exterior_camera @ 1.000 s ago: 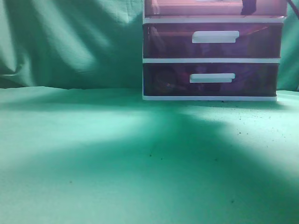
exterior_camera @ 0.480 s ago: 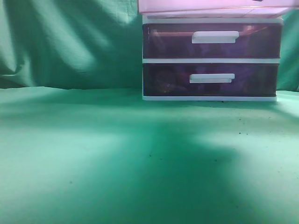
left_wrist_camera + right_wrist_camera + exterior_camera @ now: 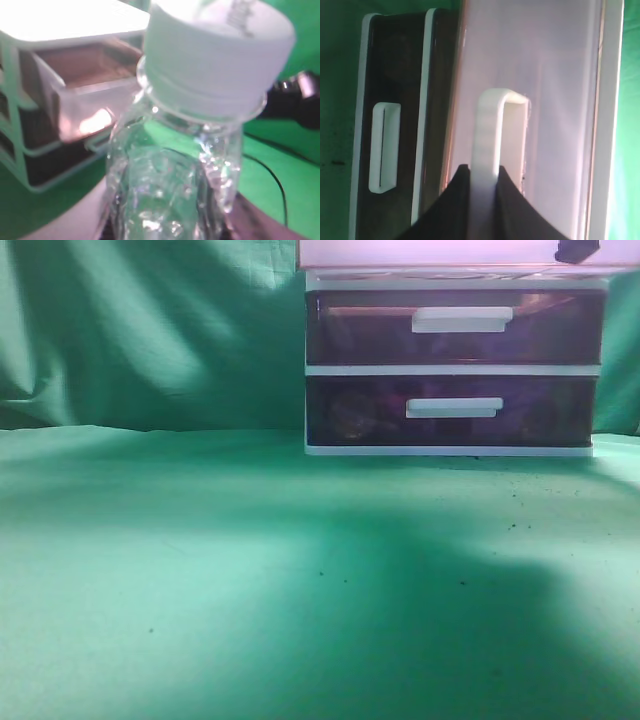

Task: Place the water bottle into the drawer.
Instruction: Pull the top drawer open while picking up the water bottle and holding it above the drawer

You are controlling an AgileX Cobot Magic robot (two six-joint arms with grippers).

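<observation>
Clear crinkled water bottle (image 3: 170, 190), white cap, upright in my left claw (image 3: 165, 227), near the drawer (image 3: 545, 75). Drawer pulled out; my right claw (image 3: 482, 195) clamps its white handle (image 3: 490, 135).

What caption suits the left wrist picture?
Clear water bottle with white cap held near the pulled-out drawer.

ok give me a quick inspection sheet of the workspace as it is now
surface: green cloth, a few dark specks
drawer: top one, pulled out, open
water bottle: clear, white cap, held up beside the unit, not in yet
clutter: nothing seen
left gripper: shut on the water bottle, fingers barely visible
right gripper: shut on the drawer's white handle
cables: black cable on the cloth
surroundings: green backdrop; two darker lower drawers closed
</observation>
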